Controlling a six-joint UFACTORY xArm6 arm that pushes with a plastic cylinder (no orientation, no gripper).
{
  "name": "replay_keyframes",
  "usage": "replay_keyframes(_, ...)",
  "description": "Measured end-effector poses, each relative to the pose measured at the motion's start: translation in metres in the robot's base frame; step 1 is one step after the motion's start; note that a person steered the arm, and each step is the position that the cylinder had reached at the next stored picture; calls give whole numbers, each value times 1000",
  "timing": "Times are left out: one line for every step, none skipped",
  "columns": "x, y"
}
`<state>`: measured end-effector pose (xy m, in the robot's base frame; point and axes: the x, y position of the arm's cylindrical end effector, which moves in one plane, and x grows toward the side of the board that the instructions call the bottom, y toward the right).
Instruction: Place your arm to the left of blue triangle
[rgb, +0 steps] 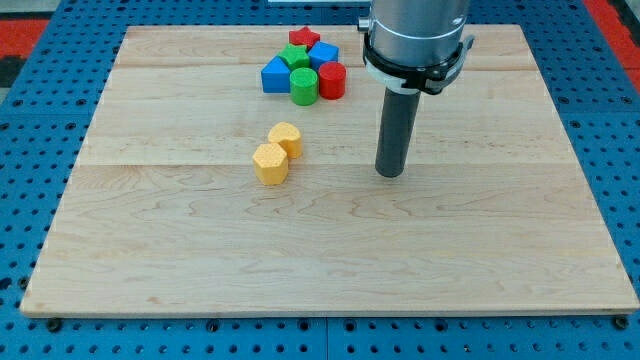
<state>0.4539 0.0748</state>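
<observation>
The blue triangle (276, 76) sits at the left end of a cluster near the view's top centre. The cluster also holds a red star (304, 39), a green block (296, 57), a blue block (324, 54), a green cylinder (304, 87) and a red cylinder (332, 80). My tip (389, 173) rests on the wooden board, to the right of and well below the cluster, far from the blue triangle. Two yellow blocks (285, 138) (270, 163) lie touching, to the left of the tip.
The wooden board (150, 250) lies on a blue pegboard table (40, 120). The arm's grey body (415, 40) hangs over the board's upper right, just right of the cluster.
</observation>
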Motion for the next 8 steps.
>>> replay_keyframes(0, 0)
replay_keyframes(11, 0)
replay_keyframes(0, 0)
replay_keyframes(-25, 0)
replay_keyframes(-44, 0)
replay_keyframes(-34, -45)
replay_keyframes(-39, -78)
replay_keyframes(-77, -110)
